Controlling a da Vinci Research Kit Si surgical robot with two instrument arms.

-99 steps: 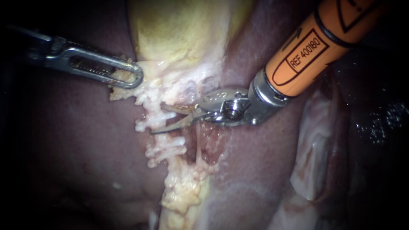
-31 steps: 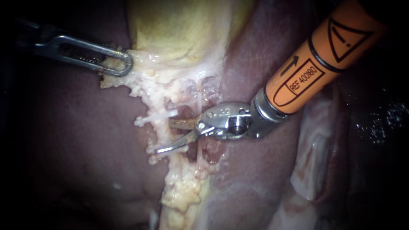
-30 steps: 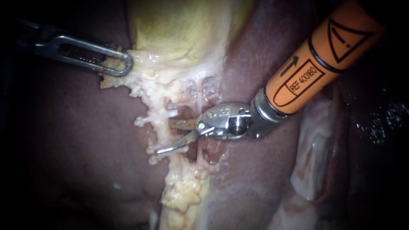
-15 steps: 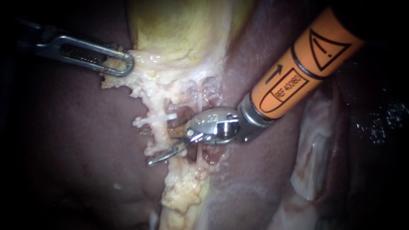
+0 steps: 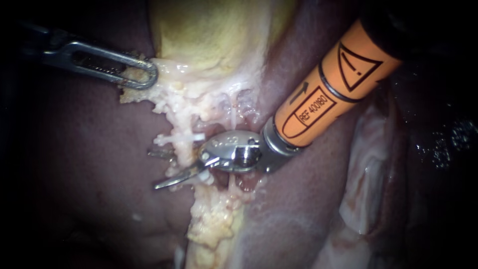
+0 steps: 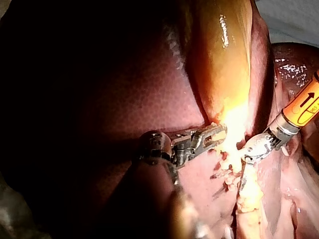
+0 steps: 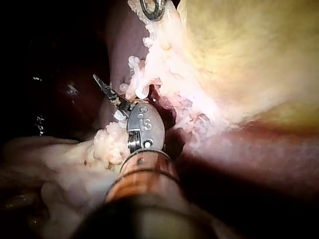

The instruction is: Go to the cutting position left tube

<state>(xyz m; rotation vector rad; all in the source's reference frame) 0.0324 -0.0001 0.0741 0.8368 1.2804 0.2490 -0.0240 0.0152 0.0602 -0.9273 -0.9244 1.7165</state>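
Right instrument (image 5: 164,168): blades spread astride left tube (image 5: 185,149), tube at 9 o'clock of its hinge, contact unclear | left instrument (image 5: 144,75), 10 o'clock: jaws pinching pale tissue (image 5: 130,93).

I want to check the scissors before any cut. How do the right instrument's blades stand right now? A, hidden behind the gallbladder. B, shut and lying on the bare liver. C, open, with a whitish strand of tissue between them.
C: in the endoscope view the right instrument shows a clear gap between its two blades, one on each side of the whitish strand of tissue below the gallbladder.
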